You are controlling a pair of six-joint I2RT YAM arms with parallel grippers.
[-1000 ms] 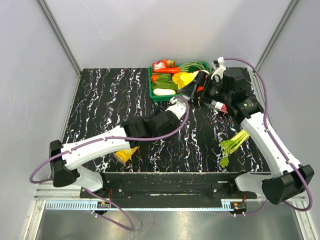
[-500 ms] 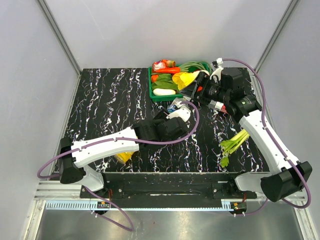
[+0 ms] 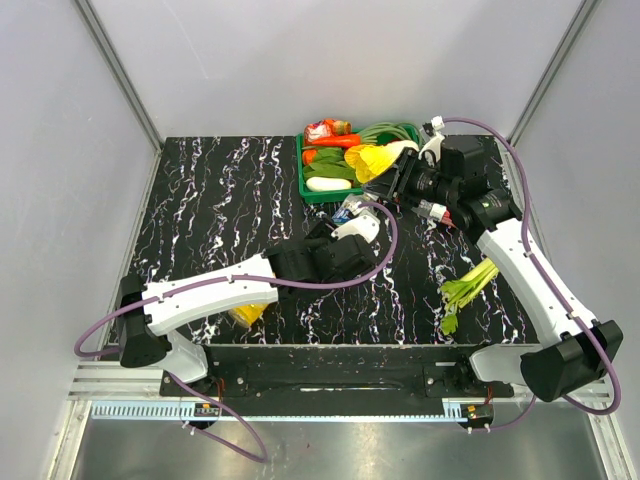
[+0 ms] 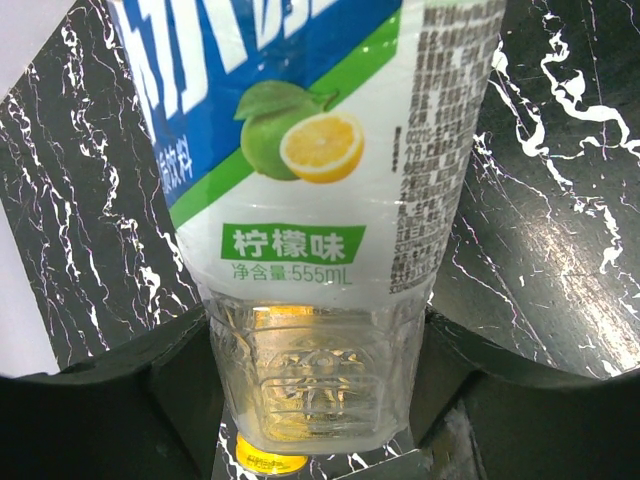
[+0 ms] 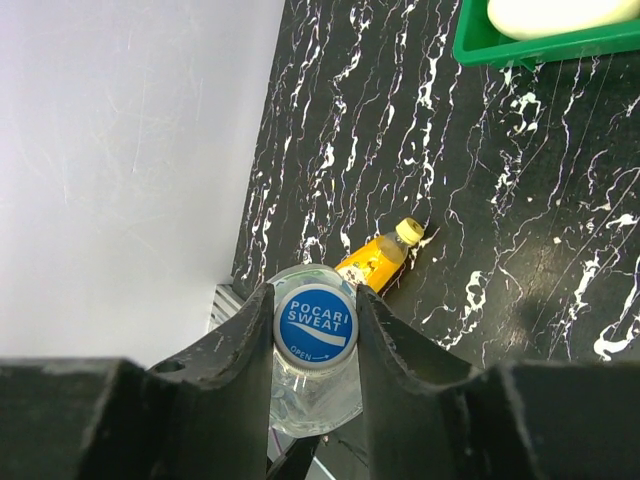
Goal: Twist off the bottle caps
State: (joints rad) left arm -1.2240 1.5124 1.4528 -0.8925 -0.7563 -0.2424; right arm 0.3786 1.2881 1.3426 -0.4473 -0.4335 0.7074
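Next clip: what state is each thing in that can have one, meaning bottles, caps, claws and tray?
Left claw: shut on clear bottle, near its base.
Right claw: shut on blue cap.
Blue cap: on the clear bottle, not yet off.
Orange bottle: lying on table, yellow cap on.
Red-label bottle: lying on table; cap too small to tell.
Green tray: holding vegetables.

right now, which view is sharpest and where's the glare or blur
Left wrist: the label on the clear bottle is crisp, the black claw fingers lost in shadow. Right wrist: the blue cap is sharp, print readable. Top external: even light, dull sheen on the metal sill.
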